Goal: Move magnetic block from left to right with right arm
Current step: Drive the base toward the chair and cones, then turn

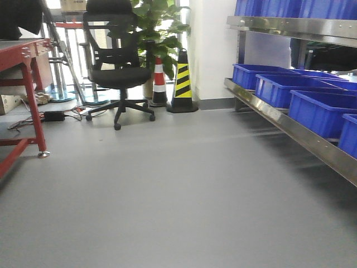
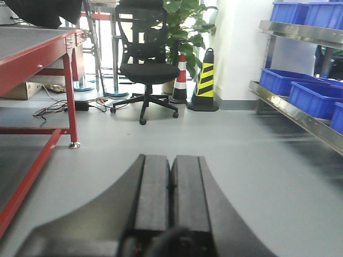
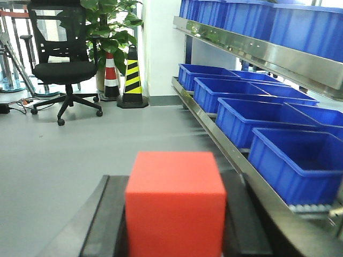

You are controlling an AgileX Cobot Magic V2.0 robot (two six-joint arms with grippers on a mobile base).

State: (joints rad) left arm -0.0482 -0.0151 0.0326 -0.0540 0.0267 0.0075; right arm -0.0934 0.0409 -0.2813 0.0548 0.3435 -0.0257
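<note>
The magnetic block (image 3: 176, 206) is a plain bright red cube that fills the lower middle of the right wrist view. My right gripper (image 3: 174, 214) is shut on it, one black finger (image 3: 107, 214) pressed to its left face and the other to its right face. It is held above the grey floor. In the left wrist view my left gripper (image 2: 171, 184) is shut, its two black pads (image 2: 154, 187) touching with nothing between them. Neither gripper nor the block appears in the front view.
A steel shelf rack (image 3: 252, 53) with several blue bins (image 3: 300, 160) runs along the right. A red-framed table (image 2: 37, 59) stands at the left. Farther back are a black office chair (image 1: 117, 61), two traffic cones (image 1: 182, 84) and a potted plant (image 1: 159, 28).
</note>
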